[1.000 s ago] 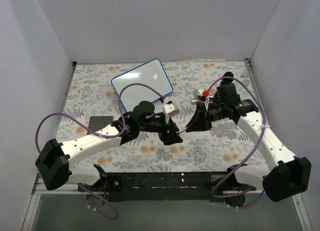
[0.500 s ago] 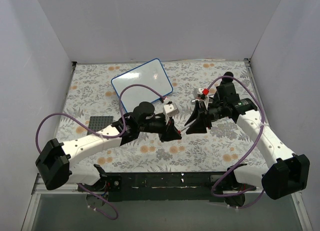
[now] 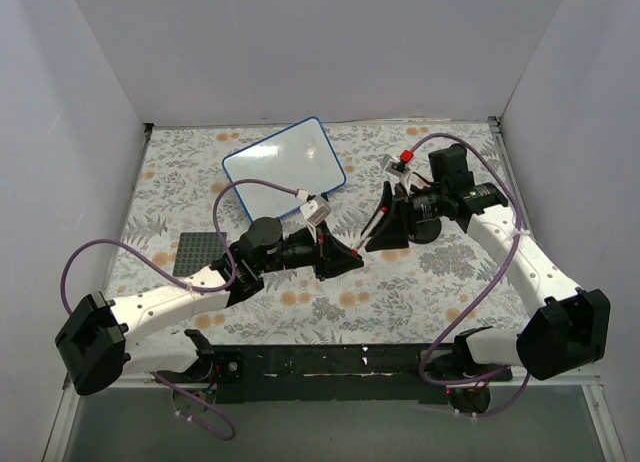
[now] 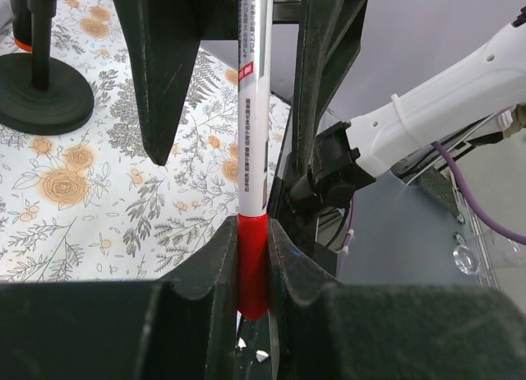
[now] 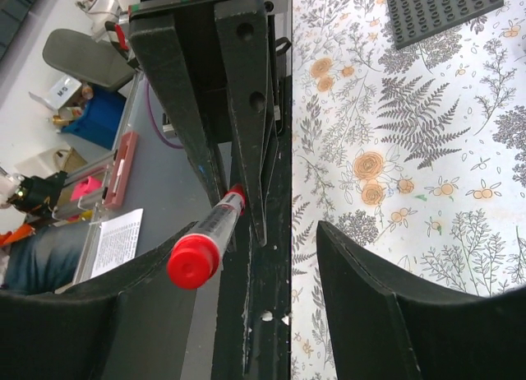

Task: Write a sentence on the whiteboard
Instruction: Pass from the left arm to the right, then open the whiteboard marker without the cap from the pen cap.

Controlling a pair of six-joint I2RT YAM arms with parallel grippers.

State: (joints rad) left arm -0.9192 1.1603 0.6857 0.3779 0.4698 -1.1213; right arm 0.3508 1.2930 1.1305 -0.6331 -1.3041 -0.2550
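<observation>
Top external: whiteboard (image 3: pixel 283 162) looks blank; left hand (image 4: pixel 253 232) clamped on marker (image 4: pixel 253 150), right hand (image 3: pixel 378 237) apart; all writing left to do.

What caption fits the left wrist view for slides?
Left tool clamps the red end of a marker, its white barrel running between the open fingers of the right tool.

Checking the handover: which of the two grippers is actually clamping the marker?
The left gripper: its fingers are pinched shut on the marker. The right gripper has its jaws wide apart around the capped end, not closed on it.
</observation>
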